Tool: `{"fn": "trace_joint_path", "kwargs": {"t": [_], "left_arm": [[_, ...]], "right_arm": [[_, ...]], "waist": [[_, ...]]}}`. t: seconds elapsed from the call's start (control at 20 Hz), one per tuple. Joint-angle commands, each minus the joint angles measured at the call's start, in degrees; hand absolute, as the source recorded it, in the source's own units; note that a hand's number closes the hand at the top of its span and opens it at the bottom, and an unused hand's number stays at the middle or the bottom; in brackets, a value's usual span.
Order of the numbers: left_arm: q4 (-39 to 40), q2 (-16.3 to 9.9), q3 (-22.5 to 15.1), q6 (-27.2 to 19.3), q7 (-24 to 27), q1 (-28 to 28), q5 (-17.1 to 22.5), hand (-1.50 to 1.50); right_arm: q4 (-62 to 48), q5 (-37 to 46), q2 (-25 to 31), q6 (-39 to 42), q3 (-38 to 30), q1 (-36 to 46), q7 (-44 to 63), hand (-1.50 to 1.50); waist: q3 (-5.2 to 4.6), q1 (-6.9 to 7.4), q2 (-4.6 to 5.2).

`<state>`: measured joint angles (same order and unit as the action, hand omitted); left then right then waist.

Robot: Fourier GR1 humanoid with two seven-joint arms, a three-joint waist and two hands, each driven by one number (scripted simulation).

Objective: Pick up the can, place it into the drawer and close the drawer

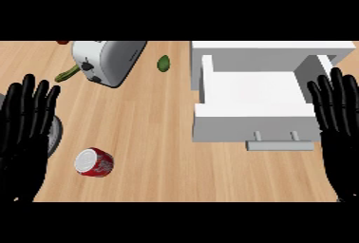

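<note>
Red can lies on the bench just right of the open, empty left hand, well apart from the open right hand beside the open drawer.

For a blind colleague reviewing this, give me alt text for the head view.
A red can lies on the wooden counter at lower left, apart from an open white drawer at right. The left hand and right hand rest open at the edges; a toaster sits at the top.

Left hand and right hand both open, fingers straight and up, at the opposite side edges.
</note>
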<state>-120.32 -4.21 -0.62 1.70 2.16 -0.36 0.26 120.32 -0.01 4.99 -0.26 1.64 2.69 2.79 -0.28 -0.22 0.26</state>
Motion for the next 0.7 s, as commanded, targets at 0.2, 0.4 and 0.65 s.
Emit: {"fn": "trace_joint_path", "kwargs": {"t": [0.2, 0.4, 0.65], "left_arm": [[-11.74, -1.77, 4.26, 4.41, 1.25, 16.59, 4.89, -1.50], [-7.77, 0.79, 7.58, -1.48, -11.97, 23.60, 6.55, -1.50], [-14.36, -1.91, 14.34, 1.90, -16.27, 28.82, 14.88, -1.50]], "right_arm": [[2.05, -2.49, 0.29, 0.43, -3.48, -1.50, 0.52, -1.50], [-1.92, -1.81, -0.28, -2.99, -6.38, -7.37, 7.41, -1.50], [-0.83, -0.89, -0.87, -3.05, -4.96, -8.19, 8.93, -1.50]], "waist": [[0.26, 0.78, -0.41], [0.27, 1.43, -0.35], [0.27, 0.91, -0.43]]}}
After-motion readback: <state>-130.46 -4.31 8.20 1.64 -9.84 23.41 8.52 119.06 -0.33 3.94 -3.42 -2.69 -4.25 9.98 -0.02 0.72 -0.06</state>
